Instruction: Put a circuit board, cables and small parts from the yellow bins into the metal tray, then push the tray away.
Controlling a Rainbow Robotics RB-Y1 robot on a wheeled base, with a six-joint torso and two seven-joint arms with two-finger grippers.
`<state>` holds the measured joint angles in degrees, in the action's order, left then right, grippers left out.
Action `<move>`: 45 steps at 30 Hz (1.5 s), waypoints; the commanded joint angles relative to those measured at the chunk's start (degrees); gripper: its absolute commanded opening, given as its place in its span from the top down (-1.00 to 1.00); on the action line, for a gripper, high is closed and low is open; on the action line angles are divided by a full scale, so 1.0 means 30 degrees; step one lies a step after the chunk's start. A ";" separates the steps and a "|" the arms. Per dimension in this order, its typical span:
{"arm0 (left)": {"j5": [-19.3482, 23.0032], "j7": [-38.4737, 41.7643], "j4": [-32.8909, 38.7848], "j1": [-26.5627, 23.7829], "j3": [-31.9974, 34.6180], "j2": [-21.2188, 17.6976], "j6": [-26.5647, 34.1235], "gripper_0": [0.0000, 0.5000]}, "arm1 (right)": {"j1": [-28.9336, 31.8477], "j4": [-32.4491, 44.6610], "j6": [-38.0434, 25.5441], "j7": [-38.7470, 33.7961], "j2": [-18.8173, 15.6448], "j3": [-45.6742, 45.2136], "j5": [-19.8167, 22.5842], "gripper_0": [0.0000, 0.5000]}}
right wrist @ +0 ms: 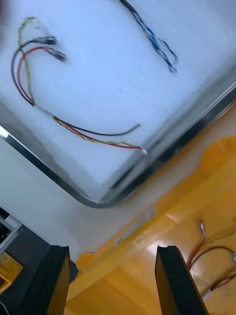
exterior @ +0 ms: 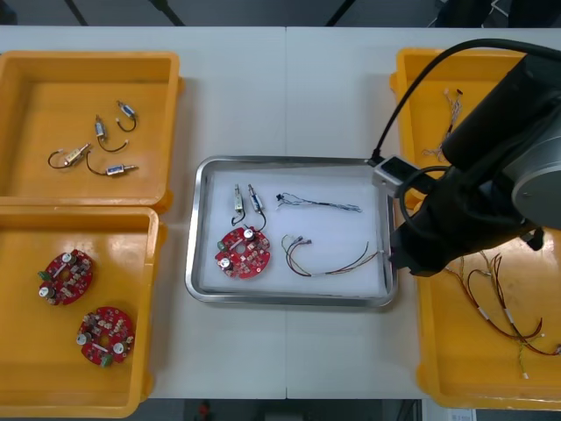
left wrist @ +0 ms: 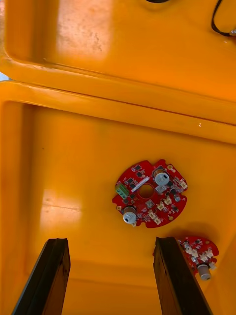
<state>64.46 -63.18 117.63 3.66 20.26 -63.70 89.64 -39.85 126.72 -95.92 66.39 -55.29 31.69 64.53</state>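
While both arms are working near-side, the left gripper (left wrist: pixel 110 243) is sitting wide open and empty over the glossy near-left yellow bin (exterior: pixel 17 307), above two round red circuit boards (exterior: pixel 66 276) (exterior: pixel 105 334). The right gripper (right wrist: pixel 113 251) is also gaping, gripping nothing, hovering over the near-right bin (exterior: pixel 438 351) rim beside the rounded near-right corner of the metal tray (exterior: pixel 195 228). The tray, shiny rim and matte white inside, is carrying one board (exterior: pixel 244 252), a red and yellow cable (exterior: pixel 329 259), a twisted blue and white cable (exterior: pixel 320 205) and two small metal parts (exterior: pixel 245 198). The far-left bin (exterior: pixel 35 88) is holding more parts (exterior: pixel 96 145).
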 commanded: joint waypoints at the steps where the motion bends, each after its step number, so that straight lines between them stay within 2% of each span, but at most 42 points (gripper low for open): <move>1: 0.0192 0.1607 0.1631 0.0859 0.0717 -0.0884 -0.0172 -1.00 | -0.2331 0.0503 0.0099 0.1279 0.1937 0.2387 -0.1208 -1.00; 5: 0.0309 0.1754 0.1777 0.0889 0.0922 -0.0943 -0.0260 -1.00 | -0.3327 0.0298 0.0099 0.1864 0.3637 0.4262 -0.2439 -1.00; 8: 0.0514 0.1754 0.1865 0.1006 0.1069 -0.1089 -0.0260 -1.00 | -0.3796 0.0005 0.0099 0.3505 0.4603 0.5200 -0.3230 -1.00; 12: 0.0514 0.1841 0.2158 0.1445 0.1362 -0.1089 -0.0289 -1.00 | -0.3972 -0.0405 0.0158 0.4941 0.5394 0.5961 -0.3874 -1.00; 16: 0.0660 0.1812 0.2422 0.2061 0.1684 -0.1089 -0.0553 -1.00 | -0.3972 -0.0874 0.0392 0.6728 0.6185 0.7075 -0.5222 -1.00; 20: 0.0836 0.1841 0.2627 0.2178 0.1684 -0.1089 -0.0553 -1.00 | -0.3972 -0.1577 0.1476 0.8105 0.6683 0.8510 -0.6716 -1.00; 28: 0.0778 0.1754 0.3242 0.2236 0.1684 -0.1089 -0.0787 -1.00 | -0.3972 -0.2895 0.3087 0.8251 0.7357 1.1030 -0.8942 -1.00; 36: -0.0160 0.1666 0.3770 0.2266 0.0951 -0.1177 -0.1344 -1.00 | -0.3943 -0.3950 0.3673 0.8310 0.7914 1.1850 -0.9587 -1.00; 45: -0.0453 0.1578 0.4092 0.2559 0.0893 -0.1177 -0.1373 -1.00 | -0.3825 -0.4624 0.3702 0.8193 0.8471 1.2377 -1.0437 -1.00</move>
<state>64.18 -63.15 127.91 9.40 23.45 -64.43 86.19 -49.98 112.43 -85.38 91.80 -31.48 67.69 34.16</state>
